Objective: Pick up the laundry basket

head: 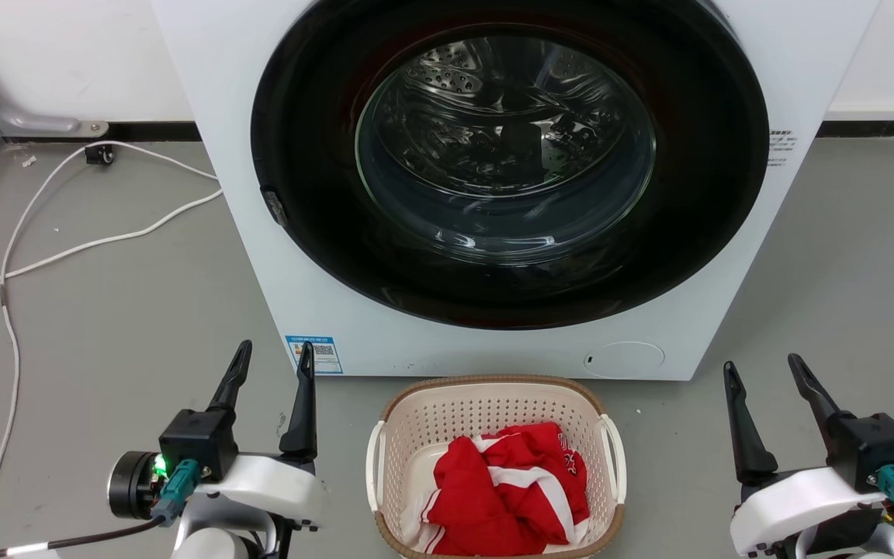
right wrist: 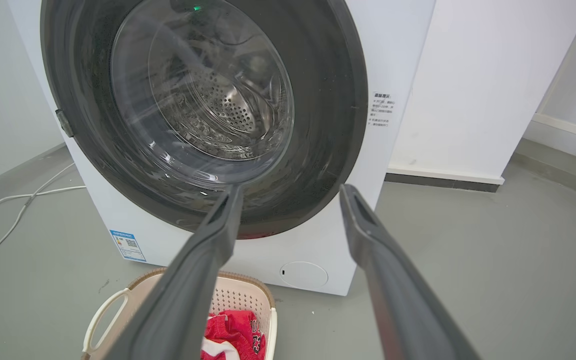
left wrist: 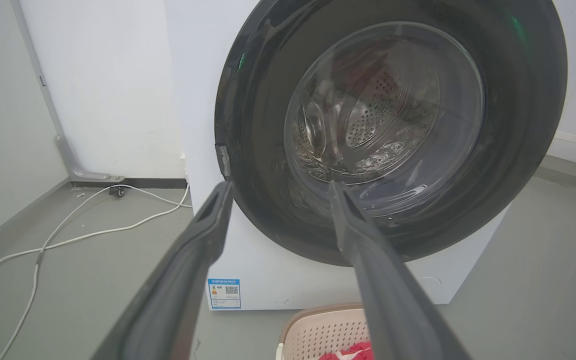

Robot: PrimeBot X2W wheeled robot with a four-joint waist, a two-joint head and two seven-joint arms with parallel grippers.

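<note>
Head view: the left gripper (head: pixel 276 348) and the right gripper (head: pixel 761 362) both stand with jaws spread and nothing between them. The laundry basket (head: pixel 486 411) sits on the grey floor (head: pixel 105 326) between the two, inward of each gripper and apart from both, close in front of the washer (head: pixel 222 78). A red and white garment (head: pixel 509 489) lies inside it.

In the right wrist view the basket (right wrist: pixel 238 300) lies below and to the left of that gripper's fingertips, its white handle (right wrist: pixel 100 320) in plain sight. The task looks to be at its opening step, the reach not yet made. The next move likely calls for lowering both arms and drawing them inward. Each gripper would then close on its near side handle (head: pixel 373 458) and the two would lift together so the basket stays level.
</note>
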